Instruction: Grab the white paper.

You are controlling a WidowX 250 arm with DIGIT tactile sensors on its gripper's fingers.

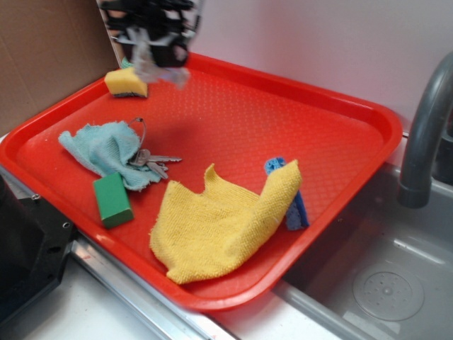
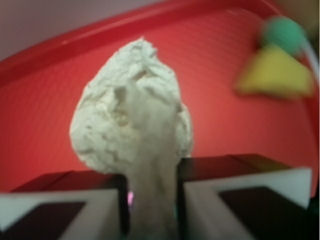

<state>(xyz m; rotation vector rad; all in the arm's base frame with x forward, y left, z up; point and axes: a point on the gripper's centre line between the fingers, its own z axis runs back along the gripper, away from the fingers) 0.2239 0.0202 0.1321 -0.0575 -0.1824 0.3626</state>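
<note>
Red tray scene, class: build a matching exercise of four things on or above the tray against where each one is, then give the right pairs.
Things:
1. white paper
2. green block
3. keys
4. yellow cloth

Places:
A. at the front left of the red tray, just in front of the light blue cloth
B. clamped in the gripper, lifted off the tray
C. lying partly over a blue object at the tray's front right
D. at the right edge of the light blue cloth

Pairs: 1-B, 2-A, 3-D, 4-C
</note>
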